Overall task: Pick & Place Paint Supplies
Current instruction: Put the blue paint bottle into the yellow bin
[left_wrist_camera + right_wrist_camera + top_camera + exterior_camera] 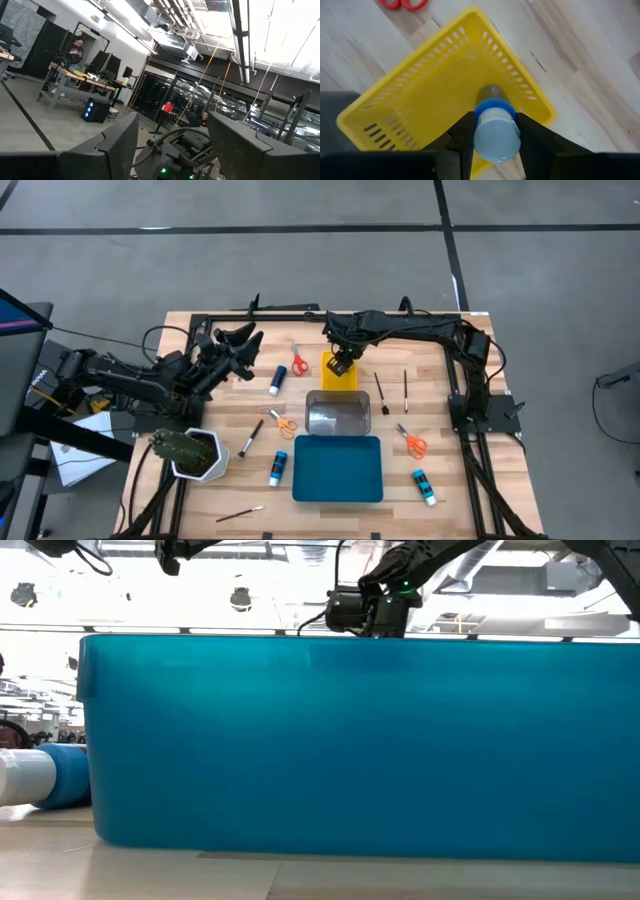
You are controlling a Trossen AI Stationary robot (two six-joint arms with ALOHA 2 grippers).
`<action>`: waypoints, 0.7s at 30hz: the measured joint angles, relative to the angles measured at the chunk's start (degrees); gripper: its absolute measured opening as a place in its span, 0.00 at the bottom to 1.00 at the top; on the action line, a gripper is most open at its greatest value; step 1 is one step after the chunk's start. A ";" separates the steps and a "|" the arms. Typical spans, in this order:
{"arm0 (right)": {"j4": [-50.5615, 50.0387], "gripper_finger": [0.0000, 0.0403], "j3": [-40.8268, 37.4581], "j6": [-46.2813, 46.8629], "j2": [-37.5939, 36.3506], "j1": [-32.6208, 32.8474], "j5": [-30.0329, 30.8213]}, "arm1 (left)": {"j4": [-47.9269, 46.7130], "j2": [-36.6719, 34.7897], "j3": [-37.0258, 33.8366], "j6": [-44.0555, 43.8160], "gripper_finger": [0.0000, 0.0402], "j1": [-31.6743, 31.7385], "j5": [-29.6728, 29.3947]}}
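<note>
- While my right gripper (492, 131) hovers over the yellow tray (425, 85) at the table's far middle, it clamps a blue bottle (495, 132).
- I see my left gripper (172, 145) raised at the far left, fingers spread, grasping nothing.

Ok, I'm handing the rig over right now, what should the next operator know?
Right gripper: shut on a blue bottle, held above the yellow tray; release not yet done.
Left gripper: open, raised over the table's left side, holding nothing.
Still on the table: three blue bottles, red scissors, two orange scissors, paintbrushes.
Clear tray and blue tray look empty.
</note>
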 joint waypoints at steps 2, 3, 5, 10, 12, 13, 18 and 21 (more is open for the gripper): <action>0.21 0.35 -0.04 0.01 0.00 -0.08 -0.16 | 0.01 0.01 0.01 0.00 0.58 0.00 0.00; 0.18 0.38 -0.11 0.00 0.01 -0.22 -0.29 | 0.00 0.01 0.00 0.00 0.58 0.00 0.02; 0.11 0.45 -0.14 0.02 0.04 -0.42 -0.61 | 0.02 -0.01 0.00 0.00 0.58 0.00 0.00; -0.04 0.57 -0.15 0.04 0.07 -0.79 -1.44 | 0.00 0.01 0.00 0.00 0.58 0.00 0.02; -0.06 0.59 -0.15 0.43 0.07 -1.11 -1.63 | 0.00 -0.01 0.02 0.00 0.58 0.00 0.01; -0.09 0.59 -0.20 0.49 -0.10 -1.37 -1.69 | -0.01 0.00 0.00 0.00 0.58 0.00 0.01; -0.19 0.60 0.11 0.63 -0.79 -2.15 -1.73 | -0.44 0.00 0.00 0.04 0.58 0.00 0.00; -0.18 0.60 0.69 0.66 -1.38 -2.60 -2.32 | -0.45 -0.01 0.00 0.07 0.58 0.00 0.00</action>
